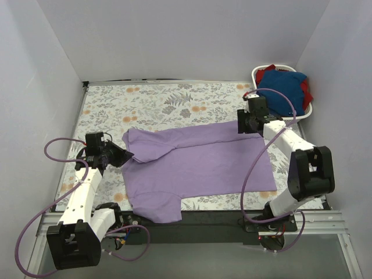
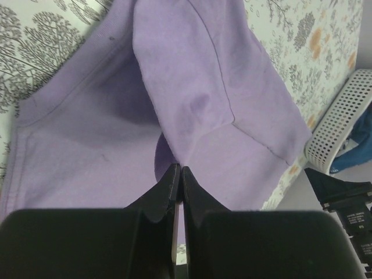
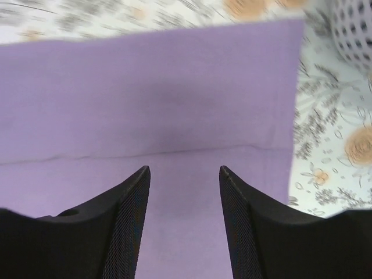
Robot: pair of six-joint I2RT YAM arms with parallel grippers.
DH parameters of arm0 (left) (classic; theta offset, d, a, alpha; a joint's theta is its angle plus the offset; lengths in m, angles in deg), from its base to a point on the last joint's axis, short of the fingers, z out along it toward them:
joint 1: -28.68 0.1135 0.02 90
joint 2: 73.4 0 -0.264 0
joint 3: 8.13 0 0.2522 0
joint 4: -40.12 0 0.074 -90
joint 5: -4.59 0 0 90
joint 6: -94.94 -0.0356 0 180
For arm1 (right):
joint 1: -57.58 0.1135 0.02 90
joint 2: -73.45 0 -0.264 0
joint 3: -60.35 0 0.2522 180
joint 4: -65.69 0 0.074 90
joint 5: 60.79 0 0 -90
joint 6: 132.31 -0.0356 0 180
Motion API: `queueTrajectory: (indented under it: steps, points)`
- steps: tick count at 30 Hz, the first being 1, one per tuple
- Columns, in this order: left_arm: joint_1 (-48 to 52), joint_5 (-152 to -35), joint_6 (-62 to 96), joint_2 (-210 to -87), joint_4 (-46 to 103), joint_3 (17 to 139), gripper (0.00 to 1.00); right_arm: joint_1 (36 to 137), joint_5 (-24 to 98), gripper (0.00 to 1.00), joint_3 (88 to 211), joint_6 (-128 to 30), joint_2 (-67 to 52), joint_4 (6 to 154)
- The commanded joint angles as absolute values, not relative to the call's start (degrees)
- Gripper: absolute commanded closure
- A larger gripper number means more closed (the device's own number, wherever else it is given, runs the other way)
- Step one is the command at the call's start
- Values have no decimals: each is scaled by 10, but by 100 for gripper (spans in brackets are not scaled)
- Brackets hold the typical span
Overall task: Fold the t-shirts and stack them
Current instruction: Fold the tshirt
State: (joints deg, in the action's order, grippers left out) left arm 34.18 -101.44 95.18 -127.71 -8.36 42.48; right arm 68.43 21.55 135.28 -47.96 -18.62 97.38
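Note:
The lavender t-shirt point(image 1: 197, 163) lies spread across the floral table, only a strip along its far edge folded over. My left gripper point(image 1: 129, 156) is shut on its left edge near the sleeve; in the left wrist view the tips point(image 2: 178, 170) pinch a raised fold of the purple cloth point(image 2: 192, 87). Hovering over the shirt's far right corner, my right gripper point(image 1: 243, 125) is open, and its wrist view shows flat purple cloth point(image 3: 145, 87) under the parted jaws point(image 3: 185, 170), with nothing between them. A blue tee point(image 1: 285, 90) and a red one point(image 1: 306, 87) lie crumpled in the basket.
A white plastic laundry basket point(image 1: 261, 71) stands at the back right corner, also seen in the left wrist view point(image 2: 343, 125). The floral tablecloth point(image 1: 168, 102) is bare behind the shirt. Grey walls close in the left, back and right sides.

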Motion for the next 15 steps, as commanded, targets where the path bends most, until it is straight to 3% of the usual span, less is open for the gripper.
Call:
queueTrajectory:
  steps: [1,9,15]
  points:
    - [335,-1067,971,-1259,-80,440,100,754,230,42,1386,-486,-125,971]
    - [295,-1062,990,-1310,-33,457,100,928,384,48,1312,-451,-68,829]
    - [296,-964,952,-1418,20,539,100,1057,410,53,1339,-399,-143,773]
